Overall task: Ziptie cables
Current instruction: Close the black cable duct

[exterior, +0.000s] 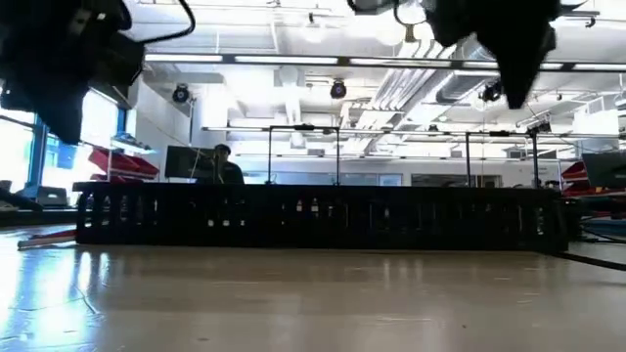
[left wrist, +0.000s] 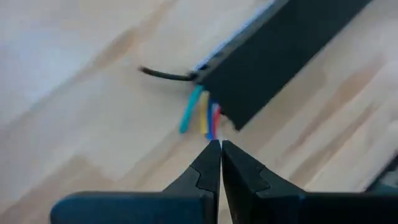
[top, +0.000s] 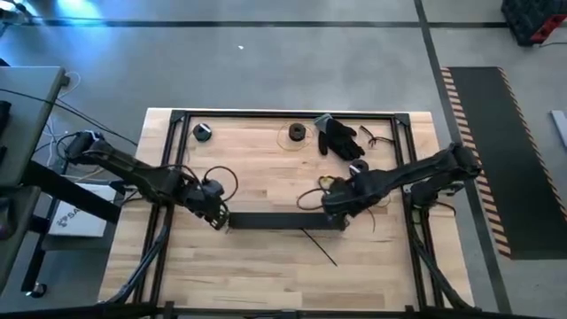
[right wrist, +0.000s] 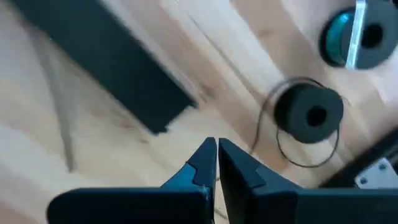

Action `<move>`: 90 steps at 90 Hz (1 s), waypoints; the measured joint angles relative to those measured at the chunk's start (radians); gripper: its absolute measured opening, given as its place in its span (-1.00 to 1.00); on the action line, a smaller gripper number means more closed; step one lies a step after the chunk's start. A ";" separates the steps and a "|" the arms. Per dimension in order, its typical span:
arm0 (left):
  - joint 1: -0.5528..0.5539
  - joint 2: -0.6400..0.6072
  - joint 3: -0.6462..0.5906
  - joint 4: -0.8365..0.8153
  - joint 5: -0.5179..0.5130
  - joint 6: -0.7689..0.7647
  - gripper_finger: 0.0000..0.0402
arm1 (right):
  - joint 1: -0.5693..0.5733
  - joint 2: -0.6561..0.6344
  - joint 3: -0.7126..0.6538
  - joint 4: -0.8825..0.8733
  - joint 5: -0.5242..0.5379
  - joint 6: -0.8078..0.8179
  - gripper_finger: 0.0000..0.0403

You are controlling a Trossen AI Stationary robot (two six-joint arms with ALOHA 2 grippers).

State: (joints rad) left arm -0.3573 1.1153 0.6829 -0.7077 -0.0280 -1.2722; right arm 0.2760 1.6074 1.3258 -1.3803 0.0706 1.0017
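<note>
Black slotted duct (top: 285, 221) lies across the middle of my wooden bench (top: 266, 275), and both my hands sit at its ends. My left hand (top: 219, 219) is at the duct's left end, its fingers (left wrist: 208, 171) pressed together and grasping nothing. Just past their tips, the cables (left wrist: 202, 115) poke out of the duct's end: short blue, yellow and red wire ends side by side, with a dark one curving off on the bench.

My right hand (top: 335, 215) hovers at the duct's right end, fingers (right wrist: 205, 165) likewise clenched on nothing. My arm's own cable loops in dark curves just behind this hand. In the right wrist view I see the duct's end, a black spool (right wrist: 308, 114) with a thin dark wire looped around it, and a second spool (right wrist: 354, 38) with teal on it.

Lying apart from both hands, the ziptie (top: 319, 246) rests as a thin dark strip slanting on the bench in front of the duct. A black glove (top: 337, 136) lies near the far edge, well apart from my hands.
</note>
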 joint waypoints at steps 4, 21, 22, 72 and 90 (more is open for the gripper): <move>-0.001 0.007 -0.032 0.048 0.001 -0.010 -1.00 | 0.000 -0.030 -0.056 0.023 -0.041 0.024 -1.00; -0.001 0.011 -0.101 0.138 -0.010 -0.054 -1.00 | 0.023 -0.156 -0.339 0.291 -0.157 0.192 -1.00; -0.001 0.011 -0.103 0.136 -0.010 -0.055 -1.00 | 0.023 -0.161 -0.354 0.309 -0.161 0.202 -1.00; 0.014 0.117 -0.197 0.423 -0.071 -0.097 -1.00 | 0.029 -0.185 -0.623 0.844 -0.192 0.445 -1.00; 0.017 0.113 -0.149 0.301 -0.067 -0.071 -1.00 | 0.058 -0.202 -0.570 0.695 -0.211 0.427 -1.00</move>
State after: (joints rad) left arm -0.3405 1.2283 0.5339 -0.4064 -0.0954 -1.3431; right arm 0.3341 1.4051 0.7559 -0.6853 -0.1409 1.4288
